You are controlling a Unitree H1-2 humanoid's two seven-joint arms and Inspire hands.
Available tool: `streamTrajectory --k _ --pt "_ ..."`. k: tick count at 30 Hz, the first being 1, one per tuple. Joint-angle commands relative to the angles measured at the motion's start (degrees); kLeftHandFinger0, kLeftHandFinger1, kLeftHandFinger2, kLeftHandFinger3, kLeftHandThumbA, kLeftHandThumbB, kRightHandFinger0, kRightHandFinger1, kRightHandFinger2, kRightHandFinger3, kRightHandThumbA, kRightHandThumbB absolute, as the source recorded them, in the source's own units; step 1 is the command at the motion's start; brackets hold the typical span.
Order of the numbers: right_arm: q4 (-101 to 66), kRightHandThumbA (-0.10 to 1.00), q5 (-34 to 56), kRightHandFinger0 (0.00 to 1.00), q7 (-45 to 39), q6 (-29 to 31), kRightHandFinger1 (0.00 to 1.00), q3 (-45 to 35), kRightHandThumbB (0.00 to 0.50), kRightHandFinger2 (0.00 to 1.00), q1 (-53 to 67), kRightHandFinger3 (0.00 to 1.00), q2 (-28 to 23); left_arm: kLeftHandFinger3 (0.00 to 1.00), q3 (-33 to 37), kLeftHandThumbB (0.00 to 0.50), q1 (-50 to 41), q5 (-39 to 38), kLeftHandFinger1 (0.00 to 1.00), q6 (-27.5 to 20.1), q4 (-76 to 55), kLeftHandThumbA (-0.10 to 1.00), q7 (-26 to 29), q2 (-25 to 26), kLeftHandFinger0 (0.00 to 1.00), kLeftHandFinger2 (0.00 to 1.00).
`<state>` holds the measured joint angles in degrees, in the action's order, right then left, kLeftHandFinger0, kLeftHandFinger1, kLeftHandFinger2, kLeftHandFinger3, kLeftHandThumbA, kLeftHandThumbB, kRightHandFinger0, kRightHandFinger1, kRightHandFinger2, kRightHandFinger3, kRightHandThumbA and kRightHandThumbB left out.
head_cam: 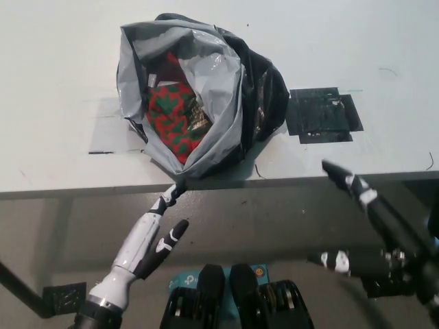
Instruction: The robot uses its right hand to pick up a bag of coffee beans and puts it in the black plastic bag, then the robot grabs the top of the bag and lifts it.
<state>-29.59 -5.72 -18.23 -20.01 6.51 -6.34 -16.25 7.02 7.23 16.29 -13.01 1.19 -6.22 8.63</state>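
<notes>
Since only the head view is on offer, everything is placed against the black plastic bag (206, 103), which sits slumped on the white table (62, 82) with its mouth gaping and its grey inner lining rolled outward. Inside that mouth lies the bag of coffee beans (175, 116), red with a green pattern, so the first half of the task looks done and the lift is what remains. Just right of the plastic bag a black patch (322, 114) is stuck flat to the tabletop. Below the bag, off the near table edge, the white left hand (159, 229) hangs with its fingers spread and holding nothing, one fingertip reaching up close to the bag's lower fold. Lower and well to the right of the bag, the black right hand (370, 219) is also below the table edge, fingers splayed apart and empty, though it is somewhat blurred, so its exact pose is hard to read. As a judgement, the plastic film should be thin, soft and slippery, crumpling under any pinch rather than holding a shape, while the beans inside give it a modest, shifting weight. The sensible hold is the loose rim at the top: gather the grey-lined edges together so the mouth closes, then lift straight up so the load hangs beneath.
</notes>
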Motion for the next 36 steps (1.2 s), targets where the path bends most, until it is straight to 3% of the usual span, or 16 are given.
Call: streamTrajectory --k 1,4,8,11,12,18,22,36 --pt "1.63 1.0 6.85 1.0 7.24 24.73 1.0 -5.3 0.369 1.0 3.89 1.0 6.33 1.0 -3.1 0.272 0.19 -6.46 1.0 -3.05 -1.68 1.0 0.26 1.64 1.0 1.0" --pt "6.55 1.0 6.66 1.0 7.4 25.04 1.0 -5.51 0.39 1.0 5.31 1.0 8.29 1.0 -3.19 0.274 -1.7 -6.62 1.0 -2.76 -2.27 1.0 -0.04 1.69 1.0 1.0" --pt "11.85 1.0 7.67 1.0 6.19 27.12 1.0 -5.84 0.363 1.0 8.31 1.0 9.52 1.0 -2.88 0.255 -4.89 -6.44 1.0 -3.41 -2.98 1.0 -0.25 1.74 1.0 1.0" --pt "16.64 1.0 7.79 1.0 5.41 30.6 1.0 -5.89 0.263 1.0 11.16 1.0 9.77 1.0 -2.52 0.264 -8.47 -5.93 1.0 -3.38 -4.02 1.0 -0.1 1.45 1.0 1.0" --pt "17.39 1.0 7.91 1.0 5.18 31.19 1.0 -5.85 0.252 1.0 11.67 1.0 9.82 1.0 -2.49 0.265 -9.17 -6.02 1.0 -3.31 -4.25 1.0 -0.15 1.45 1.0 1.0" --pt "19.2 1.0 8.18 1.0 4.53 32.88 1.0 -5.23 0.3 1.0 14.57 1.0 10.73 1.0 -2.54 0.277 -12.29 -6.18 1.0 -2.74 -5.49 1.0 -0.34 1.61 1.0 1.0" --pt "20.67 1.0 7.48 1.0 4.55 35.26 1.0 -4.59 0.26 1.0 14.91 1.0 11.43 1.0 -2.65 0.284 -12.49 -6.35 1.0 -2.43 -5.64 1.0 -0.8 2.27 1.0 1.0" --pt "22.57 1.0 6.08 1.0 5.1 38.1 1.0 -4.02 0.232 1.0 14.3 1.0 11.98 1.0 -2.17 0.272 -12.2 -7.47 1.0 -2.39 -5.55 1.0 -1.01 3.52 1.0 1.0"
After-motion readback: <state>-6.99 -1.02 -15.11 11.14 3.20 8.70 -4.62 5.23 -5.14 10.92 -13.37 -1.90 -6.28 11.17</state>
